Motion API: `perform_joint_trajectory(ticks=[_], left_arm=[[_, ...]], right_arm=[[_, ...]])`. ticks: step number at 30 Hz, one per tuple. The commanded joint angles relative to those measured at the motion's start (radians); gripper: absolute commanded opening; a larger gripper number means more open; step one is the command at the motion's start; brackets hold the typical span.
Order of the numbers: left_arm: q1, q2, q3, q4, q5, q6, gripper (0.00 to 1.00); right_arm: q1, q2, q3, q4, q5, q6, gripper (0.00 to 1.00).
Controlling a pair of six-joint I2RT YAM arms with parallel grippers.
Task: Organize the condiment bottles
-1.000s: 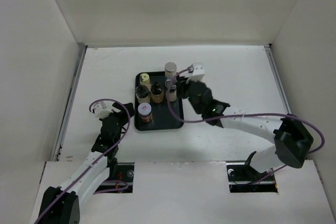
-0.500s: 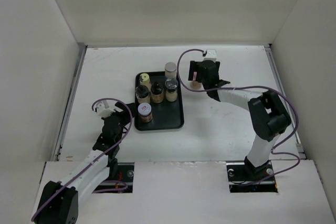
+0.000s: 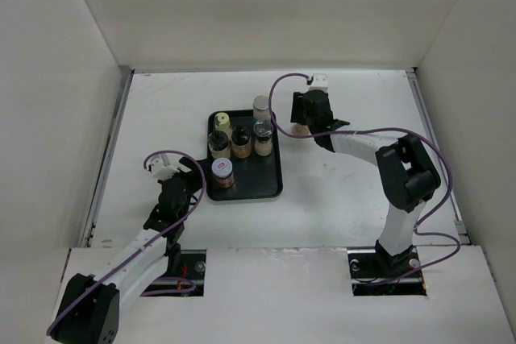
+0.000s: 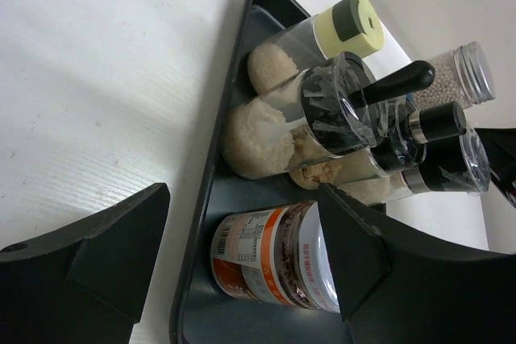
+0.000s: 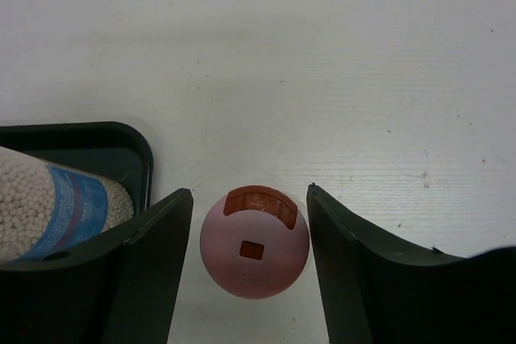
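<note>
Beside tray (image 5: 81,130) | right gripper (image 5: 248,199) spread, astride pink-capped jar (image 5: 255,247), not gripping | risk: off-centre closure may topple jar

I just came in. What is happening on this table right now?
Two robot arms are gathering condiment bottles on a black tray. The right tool is open around a pink-capped bottle that stands on the table just right of the tray. There is a small gap on each side, so it is not gripped. Six other bottles stand in the tray. The left tool is open and empty by the tray's near left corner.
</note>
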Motion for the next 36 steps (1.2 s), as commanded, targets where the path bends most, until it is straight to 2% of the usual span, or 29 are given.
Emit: perform_joint_trajectory(ticks=[1, 5, 9, 14, 20, 25, 32, 36], left_arm=[[-0.005, 0.002, -0.030, 0.062, -0.009, 0.016, 0.73], [0.002, -0.002, -0.032, 0.062, 0.001, 0.016, 0.73], [0.007, -0.010, -0.035, 0.062, 0.001, 0.016, 0.73], [0.005, -0.013, -0.035, 0.062, 0.001, 0.016, 0.75], [-0.006, 0.007, -0.032, 0.076, 0.002, 0.017, 0.86], [0.016, -0.039, -0.042, 0.059, 0.016, 0.019, 1.00], [0.060, -0.150, -0.023, -0.093, 0.016, 0.020, 1.00], [0.087, -0.159, 0.003, -0.171, 0.019, 0.019, 1.00]], right_arm=[[0.000, -0.014, 0.026, -0.007, 0.008, 0.003, 0.65], [0.000, -0.022, 0.005, -0.020, 0.014, 0.016, 0.49], [0.000, -0.094, -0.044, 0.006, 0.034, 0.018, 0.47], [0.053, -0.293, -0.164, 0.011, 0.067, 0.019, 0.46], [0.236, -0.467, -0.325, 0.029, 0.068, 0.142, 0.46], [0.391, -0.421, -0.319, 0.063, 0.082, 0.185, 0.46], [0.501, -0.257, -0.207, 0.082, 0.119, 0.147, 0.47], [0.533, -0.166, -0.173, 0.089, 0.162, 0.128, 0.49]])
